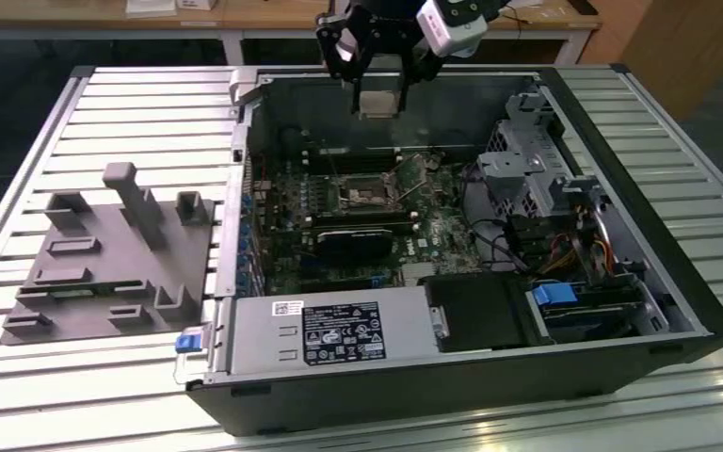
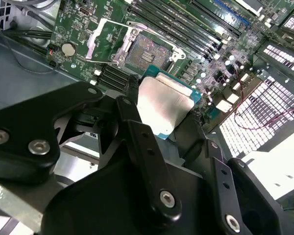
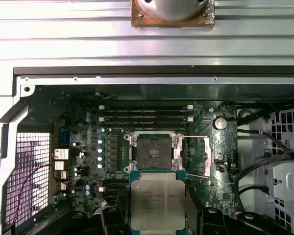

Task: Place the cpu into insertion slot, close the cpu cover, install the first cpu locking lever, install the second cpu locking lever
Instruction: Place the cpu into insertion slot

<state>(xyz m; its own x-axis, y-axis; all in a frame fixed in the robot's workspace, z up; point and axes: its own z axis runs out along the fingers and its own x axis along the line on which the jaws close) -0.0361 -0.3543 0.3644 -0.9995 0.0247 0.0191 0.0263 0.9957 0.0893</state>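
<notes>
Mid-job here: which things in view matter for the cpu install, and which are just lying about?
Job: cpu, held by the gripper, jaws shut on it; insertion slot, bare; cpu cover, open.
Lying about: grey fixture plate; power supply; memory slots.

The fingers (image 1: 343,55) grip the cpu (image 1: 378,102), raised well clear of the insertion slot (image 1: 364,195) in the open case (image 1: 462,381).
</notes>
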